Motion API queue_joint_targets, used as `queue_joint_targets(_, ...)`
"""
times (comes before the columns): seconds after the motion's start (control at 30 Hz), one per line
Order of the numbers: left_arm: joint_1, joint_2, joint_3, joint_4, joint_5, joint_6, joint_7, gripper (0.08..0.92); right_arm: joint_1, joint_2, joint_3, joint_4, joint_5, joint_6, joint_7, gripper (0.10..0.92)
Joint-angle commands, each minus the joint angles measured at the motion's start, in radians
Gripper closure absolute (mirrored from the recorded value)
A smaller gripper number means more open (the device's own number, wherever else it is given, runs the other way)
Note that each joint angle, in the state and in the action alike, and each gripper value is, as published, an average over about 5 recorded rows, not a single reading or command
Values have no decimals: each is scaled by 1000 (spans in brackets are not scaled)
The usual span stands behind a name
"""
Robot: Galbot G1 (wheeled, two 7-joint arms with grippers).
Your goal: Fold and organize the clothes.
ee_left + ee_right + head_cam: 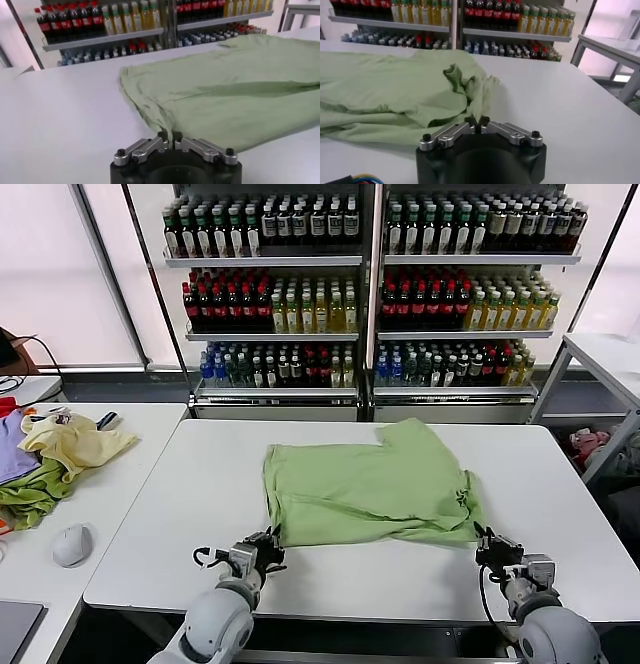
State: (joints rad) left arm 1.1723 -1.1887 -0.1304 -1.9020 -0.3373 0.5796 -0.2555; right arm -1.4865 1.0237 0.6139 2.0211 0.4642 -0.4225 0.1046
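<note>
Side table, far left: a heap of pale yellow, purple and darker green garments (45, 459), with a grey mouse (72, 544) nearer the front.
Left hand (268, 546): low at the near edge of the white tabletop (180, 514), fingers pinched together on the shirt's near left corner; the cloth puckers up into the grip.
Shirt (370, 484): light green, lying mostly flat in the middle of the tabletop.
Right hand (487, 542): at the shirt's near right corner, fingers clamped on a bunched fold.
Behind: shelves of bottles (370, 284).
</note>
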Motion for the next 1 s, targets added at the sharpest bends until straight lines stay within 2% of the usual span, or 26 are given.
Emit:
queue_joint_targets(0.03,234,68,-77,-217,0,-9,3,890,-129,-12,41,83,-11,5,-4,895)
queue_joint_targets(0.3,313,91,-106,-254,5,-9,6,890,-185,-1,70,71,-43,7,-14,895)
queue_joint_targets(0.5,368,94,-93,-285,38,-4,26,890,-244,48,62,119,-106,2,-17,879)
queue_joint_targets(0.63,395,100,-86,-304,86,1,41,890,-282,75,61,160,-132,20,-23,787)
queue_joint_targets(0.73,392,106,-94,-311,94,1,42,854,-298,78,67,185,-148,60,-29,701)
queue_joint_targets(1.0,288,131,-160,-293,41,-5,31,626,-223,46,91,217,-144,155,-18,468)
